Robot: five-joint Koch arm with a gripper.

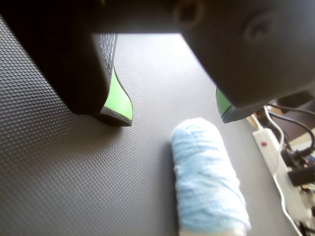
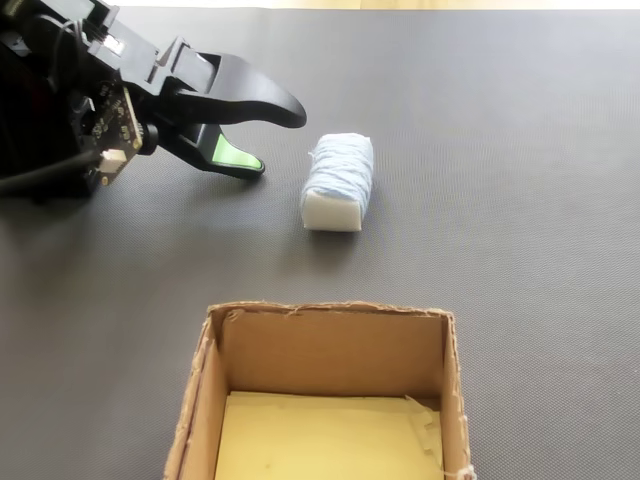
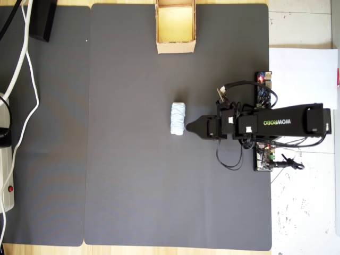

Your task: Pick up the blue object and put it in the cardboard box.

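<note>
Hand released: jaws apart, green pads showing on both, nothing between them. In the wrist view the two fingertips hang over bare mat with a clear gap, the roll just past them and offset toward the right-hand tip. In the fixed view the upper jaw reaches out toward the roll, its tip near but not touching; the lower jaw sits close to the mat.

Step in hand, as I judge it: the approach, before any grasp. Roll not yet straddled.

Roll lies flat on the mat, near the hand's tips. Long axis: in the overhead view it runs up and down the picture, roughly crosswise to the arm's reach, one end pointing toward the box, the other away. In the fixed view a flat white end face turns toward the box. Winding ribs run around it.

Next move likely calls for: a short advance so the jaws pass either side of the roll, a small sideways correction to centre it, then closing across the short width. Yarn-like surface looks soft; grip should seat mid-length to avoid tipping.

Box stands well apart from the roll, at the mat's far edge in the overhead view, open top up, empty, yellowish floor showing. Carry runs along the roll's own axis.

Mat covers the tabletop; power strip and cables lie beyond the mat's edge, well away from the roll.
</note>
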